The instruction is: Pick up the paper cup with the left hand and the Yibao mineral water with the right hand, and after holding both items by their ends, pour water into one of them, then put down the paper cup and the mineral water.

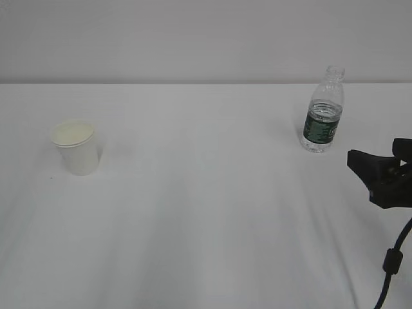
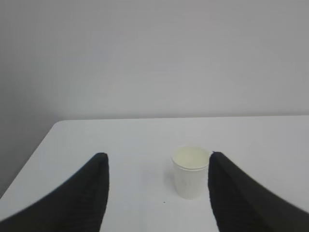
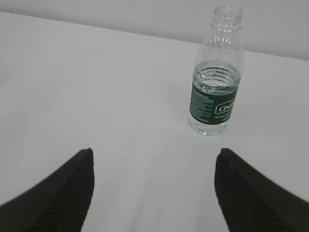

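The white paper cup [image 1: 76,147] stands upright at the left of the table, empty as far as I can see. In the left wrist view the cup [image 2: 190,172] is ahead of my left gripper [image 2: 158,162], close by its right finger; the jaws are wide open and empty. The left gripper is out of the exterior view. The Yibao mineral water [image 1: 324,111], uncapped and partly filled, stands upright at the right rear. My right gripper [image 1: 380,177] is in front and right of it, open and empty. In the right wrist view the bottle [image 3: 216,75] is ahead of the open right gripper [image 3: 153,159].
The table [image 1: 206,212] is covered in white cloth with a plain wall behind. The table's left edge [image 2: 34,154] shows in the left wrist view. A black cable [image 1: 391,261] hangs from the right arm at the lower right.
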Available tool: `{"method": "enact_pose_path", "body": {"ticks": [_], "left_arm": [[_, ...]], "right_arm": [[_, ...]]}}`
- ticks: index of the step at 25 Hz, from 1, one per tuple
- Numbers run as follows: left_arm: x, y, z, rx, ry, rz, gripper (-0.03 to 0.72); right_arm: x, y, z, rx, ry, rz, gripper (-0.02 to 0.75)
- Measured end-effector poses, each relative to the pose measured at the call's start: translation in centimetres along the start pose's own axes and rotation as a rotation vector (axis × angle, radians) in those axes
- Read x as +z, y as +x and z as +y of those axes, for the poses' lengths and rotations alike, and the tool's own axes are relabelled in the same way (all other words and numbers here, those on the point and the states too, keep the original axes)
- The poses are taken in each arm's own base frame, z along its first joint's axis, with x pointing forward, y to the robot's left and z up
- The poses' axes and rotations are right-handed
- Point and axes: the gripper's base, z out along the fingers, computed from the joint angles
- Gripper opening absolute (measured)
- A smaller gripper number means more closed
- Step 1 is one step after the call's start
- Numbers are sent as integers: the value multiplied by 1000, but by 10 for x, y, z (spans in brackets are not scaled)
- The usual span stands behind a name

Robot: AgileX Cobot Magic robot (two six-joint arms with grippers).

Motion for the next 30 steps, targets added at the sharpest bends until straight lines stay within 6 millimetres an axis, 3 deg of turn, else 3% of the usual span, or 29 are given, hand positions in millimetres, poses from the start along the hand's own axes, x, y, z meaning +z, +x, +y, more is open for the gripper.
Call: {"method": "enact_pose_path", "body": {"ticks": [15, 25, 30], "left_arm": [[57, 21, 3, -60, 12, 303, 470], [90, 33, -10, -40, 101, 371, 470], [107, 43, -11, -35, 89, 402, 470]], "right_arm": [[0, 0, 0, 3, 2, 0, 589], [2, -2, -1, 30, 8, -30, 589], [13, 8, -1, 47, -2, 2, 589]]}}
